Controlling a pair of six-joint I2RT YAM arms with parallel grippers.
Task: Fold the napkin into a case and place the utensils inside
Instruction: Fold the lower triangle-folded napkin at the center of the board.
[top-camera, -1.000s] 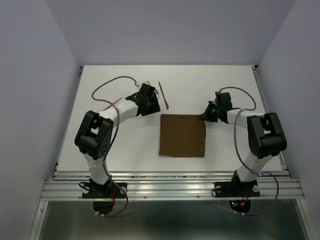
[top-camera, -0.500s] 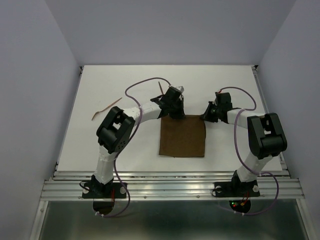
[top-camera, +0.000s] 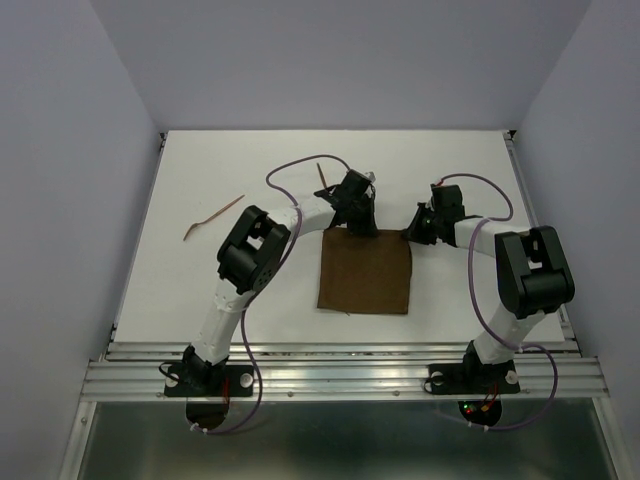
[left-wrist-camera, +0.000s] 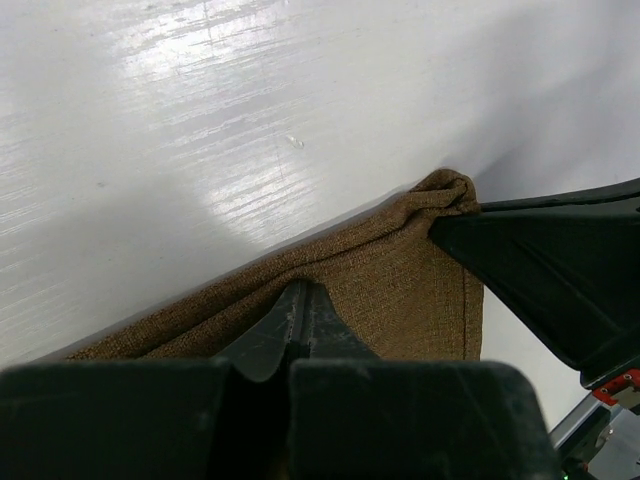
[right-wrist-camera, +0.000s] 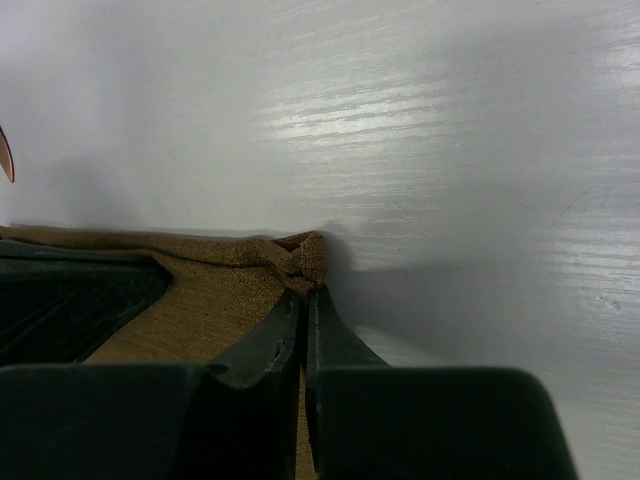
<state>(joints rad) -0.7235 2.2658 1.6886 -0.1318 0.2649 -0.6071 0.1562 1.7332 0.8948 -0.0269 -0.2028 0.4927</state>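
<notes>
A white tabletop (top-camera: 240, 290) spreads beneath the left gripper (top-camera: 361, 228) and the right gripper (top-camera: 405, 236). It is glossy, with streaked glare just ahead of each. Plain pale lavender walls (top-camera: 330, 60) rise beyond them and to either side. Behind them, a ribbed aluminium rail (top-camera: 340, 375) edges the table.

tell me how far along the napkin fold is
Nothing finished: the napkin lies flat, unfolded. In hand: left end effector and right end effector both pinch its far edge, the right at the corner. To do: the fold itself, then loading both utensils, lying loose on the table.
</notes>
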